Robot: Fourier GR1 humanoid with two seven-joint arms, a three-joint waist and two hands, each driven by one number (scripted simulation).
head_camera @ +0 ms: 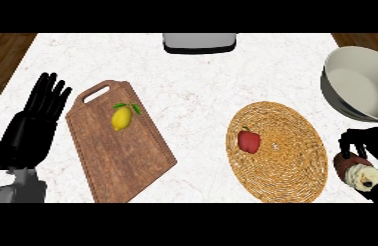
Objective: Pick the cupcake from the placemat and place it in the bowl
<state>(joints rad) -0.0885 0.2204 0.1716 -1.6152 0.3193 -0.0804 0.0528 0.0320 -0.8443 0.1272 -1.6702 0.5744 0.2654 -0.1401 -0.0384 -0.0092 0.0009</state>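
Fingers of the right robot hand (359, 141) curl around the cupcake (356, 170) at the lower right edge of the view, just beside the right rim of the woven placemat (284, 162) and off its surface. The cupcake lies tilted in that grasp, its brown wrapper toward the hand and its pale frosting pointing toward the bottom right corner; much of the hand is cut off by the frame edge. Up and slightly right of it, at the right edge, sits the grey bowl (336, 85), tipped in appearance and partly out of view, its rim near the placemat's upper right but apart from it. A red bell pepper (249, 140) rests on the left part of the placemat. The left robot hand (33, 125) shows at the left edge with straight fingers raised, holding nothing, resting beside the wooden cutting board (125, 150). A yellow lemon (122, 117) with green leaves lies on the upper part of that board. A grey appliance (200, 42) stands at the far edge of the white marble tabletop (199, 95).
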